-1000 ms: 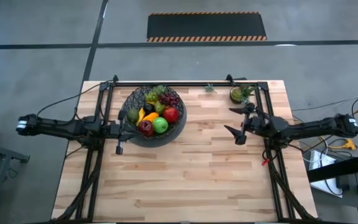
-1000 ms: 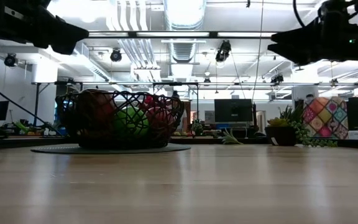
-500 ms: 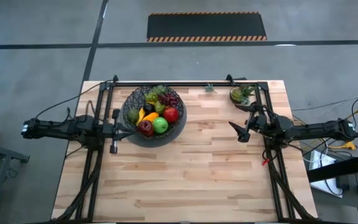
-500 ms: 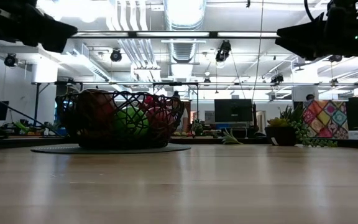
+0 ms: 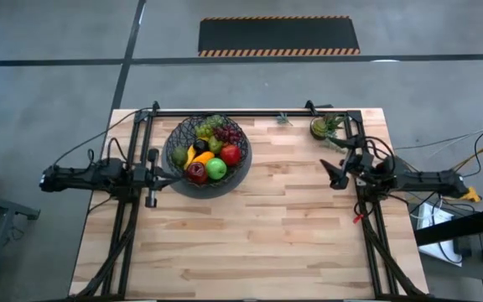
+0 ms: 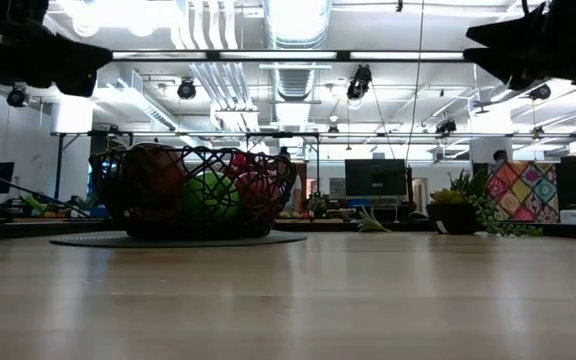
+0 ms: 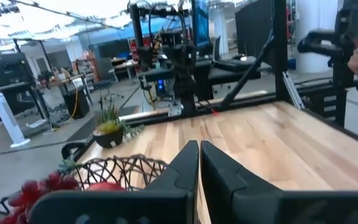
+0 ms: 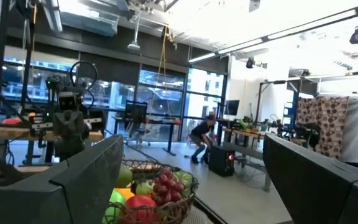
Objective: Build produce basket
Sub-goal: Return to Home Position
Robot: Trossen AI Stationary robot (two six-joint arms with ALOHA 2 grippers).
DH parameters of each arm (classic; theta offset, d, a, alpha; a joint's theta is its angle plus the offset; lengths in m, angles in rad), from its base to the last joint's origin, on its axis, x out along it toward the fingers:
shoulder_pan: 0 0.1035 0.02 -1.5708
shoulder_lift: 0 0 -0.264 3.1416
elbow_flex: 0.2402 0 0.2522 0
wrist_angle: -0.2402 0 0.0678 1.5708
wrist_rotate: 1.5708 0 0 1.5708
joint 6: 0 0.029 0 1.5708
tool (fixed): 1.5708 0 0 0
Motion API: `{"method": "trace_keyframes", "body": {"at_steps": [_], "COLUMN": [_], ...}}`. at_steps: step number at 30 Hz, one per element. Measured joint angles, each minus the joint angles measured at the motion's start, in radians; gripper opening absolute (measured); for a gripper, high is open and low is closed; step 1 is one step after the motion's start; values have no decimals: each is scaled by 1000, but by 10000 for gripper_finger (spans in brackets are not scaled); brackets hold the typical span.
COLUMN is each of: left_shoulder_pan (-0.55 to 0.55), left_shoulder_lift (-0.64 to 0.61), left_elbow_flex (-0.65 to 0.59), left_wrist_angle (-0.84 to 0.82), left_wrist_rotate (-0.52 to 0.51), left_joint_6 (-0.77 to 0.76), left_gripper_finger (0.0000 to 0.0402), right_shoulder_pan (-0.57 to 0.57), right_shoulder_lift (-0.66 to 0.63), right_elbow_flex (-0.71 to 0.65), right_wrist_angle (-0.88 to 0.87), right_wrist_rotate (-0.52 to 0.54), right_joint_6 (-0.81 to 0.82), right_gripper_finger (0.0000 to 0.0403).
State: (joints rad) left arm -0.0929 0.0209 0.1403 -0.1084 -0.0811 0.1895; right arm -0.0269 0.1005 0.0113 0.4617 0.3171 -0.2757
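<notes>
The black wire-mesh basket point(image 5: 208, 156) stands on a dark round mat point(image 6: 178, 239) at the table's far left-centre. It holds the produce point(image 5: 211, 149): red and green apples, banana, grapes, pear and dark pieces. The basket also shows in the low view point(image 6: 193, 193), the left wrist view point(image 7: 104, 171) and the right wrist view point(image 8: 157, 190). My left gripper point(image 5: 168, 175) is shut and empty, just left of the basket, above the table. My right gripper point(image 5: 332, 163) is open and empty, near the table's right side, pointing toward the basket.
A small green potted plant point(image 5: 322, 126) stands at the table's far right corner, just beyond my right gripper; it also shows in the low view point(image 6: 458, 212). Black frame rails point(image 5: 250, 111) run along the far edge and both sides. The bare wood point(image 5: 250, 235) lies nearer.
My left gripper has drawn back toward the table's left edge, away from the basket. My right gripper has drawn back toward the table's right edge. The basket and produce have stayed where they were.
</notes>
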Motion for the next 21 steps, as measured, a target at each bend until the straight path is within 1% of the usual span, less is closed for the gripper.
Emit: {"method": "trace_keyframes", "body": {"at_steps": [3, 5, 7, 9, 14, 21], "left_shoulder_pan": [0, 0, 0, 0, 1, 1], "left_shoulder_lift": [14, 17, 17, 11, 32, 41], "left_elbow_flex": [-22, -48, -75, -118, -132, -133], "left_wrist_angle": [49, 53, 63, 109, 169, 169], "left_wrist_rotate": [0, 0, 0, 3, 2, 4], "left_joint_6": [-4, -26, -48, -51, -79, -79], "left_gripper_finger": [0, 0, 0, 0, 0, 0], "right_shoulder_pan": [0, 0, 0, 0, 0, 1], "right_shoulder_lift": [-46, -71, -93, -100, -99, -100], "right_elbow_flex": [0, 0, 0, 0, 0, 0], "right_wrist_angle": [-53, -105, -152, -201, -195, -196], "right_wrist_rotate": [-1, -2, -2, -2, -2, -2], "right_joint_6": [15, 25, 41, 46, 49, 48], "right_gripper_finger": [368, 368, 368, 368, 368, 368]}}
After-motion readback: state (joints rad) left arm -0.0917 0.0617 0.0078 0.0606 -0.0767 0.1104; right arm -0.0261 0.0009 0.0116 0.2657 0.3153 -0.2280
